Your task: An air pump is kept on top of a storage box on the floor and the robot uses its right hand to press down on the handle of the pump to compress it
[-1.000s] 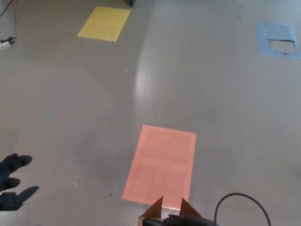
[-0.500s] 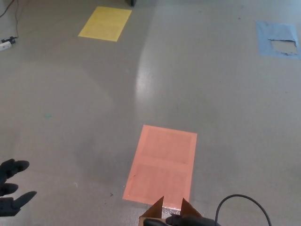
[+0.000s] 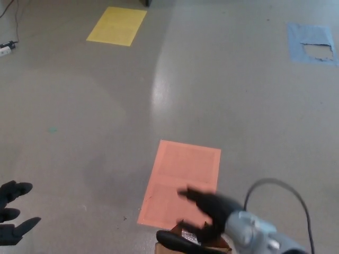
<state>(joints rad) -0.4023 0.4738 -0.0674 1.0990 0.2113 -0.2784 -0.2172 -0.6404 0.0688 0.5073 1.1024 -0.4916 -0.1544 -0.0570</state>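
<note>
Black fingers point(image 3: 24, 187) of the left hand point(image 3: 13, 212) are seen at the lower left edge, spread apart and holding nothing, hovering over the grey floor point(image 3: 95, 116). Well to the right of them, an orange patch point(image 3: 183, 182) is laid flat on the floor. At the bottom edge, just past that patch's near end, the brown storage box point(image 3: 167, 246) is partly visible, with the pump handle point(image 3: 177, 241), a dark rounded bar, lying across its top. The right hand point(image 3: 209, 209) is blurred and is held directly above the handle; its fingers point(image 3: 190, 194) are extended toward the left, apart from one another and not closed on anything. Whether they touch the handle cannot be told. A silver-grey forearm point(image 3: 259, 235) runs off to the lower right, and a black cable point(image 3: 275, 182) is looped over it. Farther away, a yellow patch point(image 3: 116, 25) and a torn blue patch point(image 3: 312, 43) are seen on the floor.
</note>
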